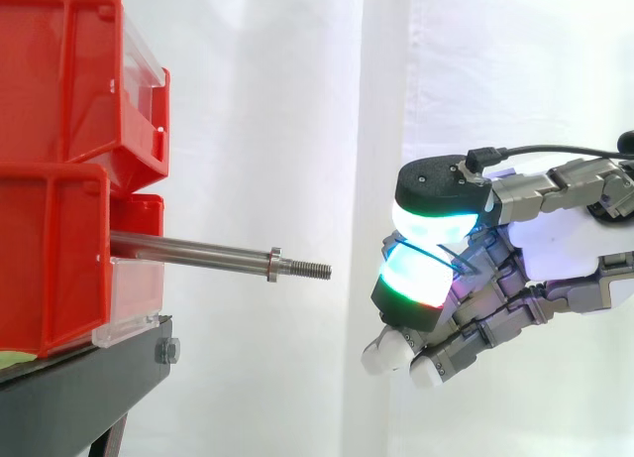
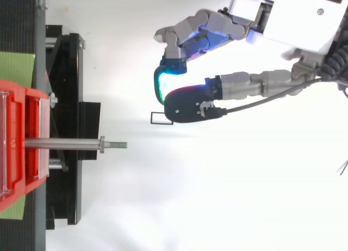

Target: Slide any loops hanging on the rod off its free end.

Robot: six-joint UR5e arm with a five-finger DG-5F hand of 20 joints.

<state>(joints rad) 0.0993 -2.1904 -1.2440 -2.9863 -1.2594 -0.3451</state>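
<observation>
A steel rod (image 1: 193, 249) sticks out level from between the red bins (image 1: 59, 170), and its threaded free end (image 2: 118, 145) points toward the hand. Nothing hangs on the rod. The hand (image 1: 555, 249) hovers to the right of the free end, clear of it and about level with it. Its thumb pad and a finger pad (image 1: 416, 279) are pressed together. A thin dark rectangular loop (image 2: 157, 118) juts out from under the thumb, pinched between those pads. In the top view the hand (image 2: 283, 22) lies beyond the rod tip and off to one side of the rod's line.
The red bins are stacked on a black stand (image 1: 89, 388) at the left. A white curtain hangs behind. Open space lies between the rod tip and the hand.
</observation>
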